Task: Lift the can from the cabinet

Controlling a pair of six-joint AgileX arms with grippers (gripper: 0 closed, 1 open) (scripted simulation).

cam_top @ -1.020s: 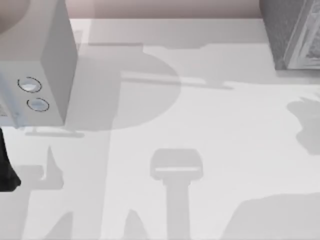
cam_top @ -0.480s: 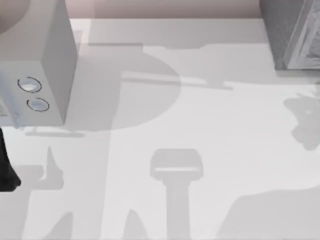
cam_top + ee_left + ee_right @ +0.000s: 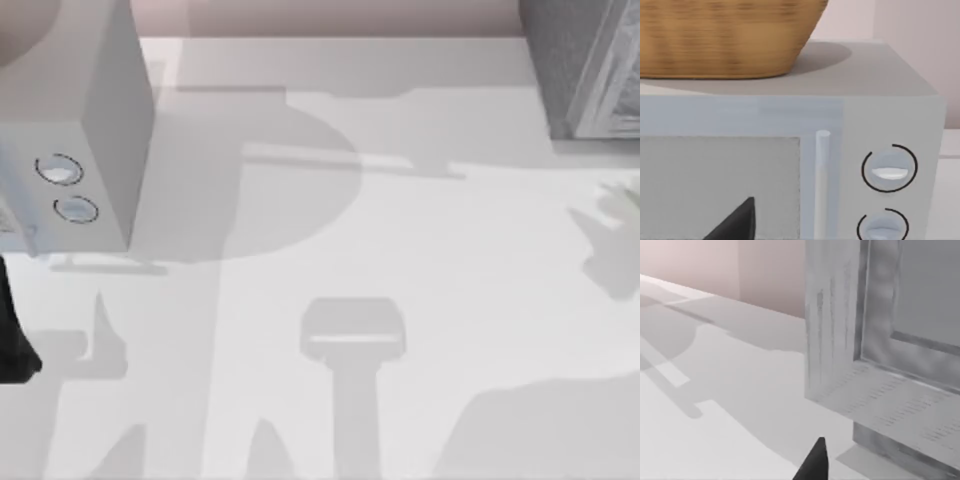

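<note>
- A can would likely be light, stiff and smooth; hold it around its side.
- Pale grey cabinet (image 3: pixel 880 340) faces the right gripper (image 3: pixel 814 465); claw state cannot be told.

A pale grey desk (image 3: pixel 420 250) crossed by soft shadows meets a pinkish wall (image 3: pixel 330 18). A grey microwave (image 3: pixel 95 130) stands at the left, with a wicker basket (image 3: pixel 725 37) on top.

a rendered kitchen: microwave (image 3: pixel 840 165), wicker basket (image 3: pixel 725 35), grey cabinet (image 3: pixel 880 340), white table (image 3: pixel 400 260).
</note>
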